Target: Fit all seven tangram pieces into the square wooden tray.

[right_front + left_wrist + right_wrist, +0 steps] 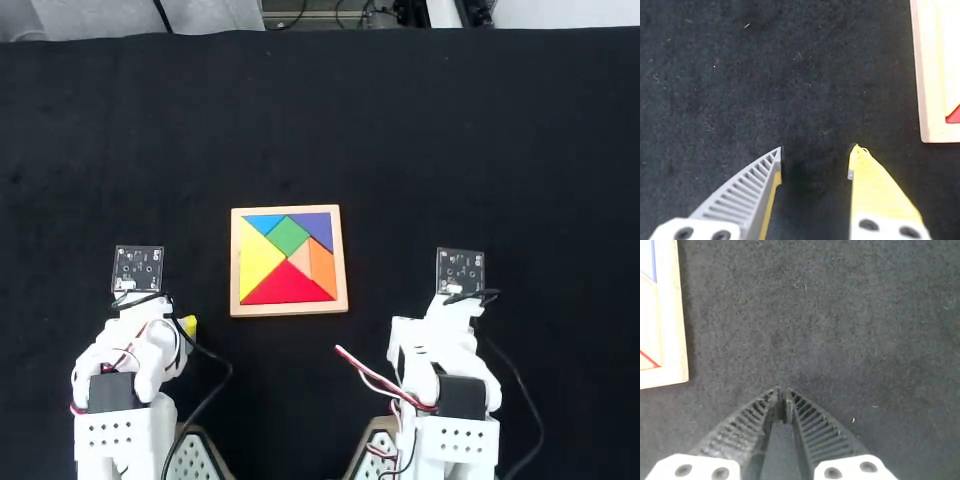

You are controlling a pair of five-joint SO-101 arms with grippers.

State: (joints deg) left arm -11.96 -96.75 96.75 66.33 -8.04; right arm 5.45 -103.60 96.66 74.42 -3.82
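well, the square wooden tray [290, 308] lies flat near the middle of the black cloth table [450, 140], between the two arms and a little beyond them. all seven tangram pieces [300, 262] sit inside it, flush against one another and filling the square. the blue triangle [264, 222] is at the far left corner and the purple triangle [319, 226] at the far right corner, with the green square [288, 236] between them. the yellow triangle [254, 262] runs along the left side and the red triangle [288, 290] along the near edge. the orange parallelogram [322, 267] is on the right side, and a small pale triangle lies in the middle, touching green, orange and red.

the left gripper [815, 155] hovers over bare cloth, its grey finger [750, 190] and yellow finger [875, 185] spread apart with nothing between them. a corner of the tray lies off to one side, not touching. the right gripper [782, 392] is closed, its dark fingertips pressed together on nothing, also over bare cloth, with a tray corner nearby.

in the high view the left arm [130, 370] and right arm [445, 365] sit at the near edge of the table, apart from the tray.
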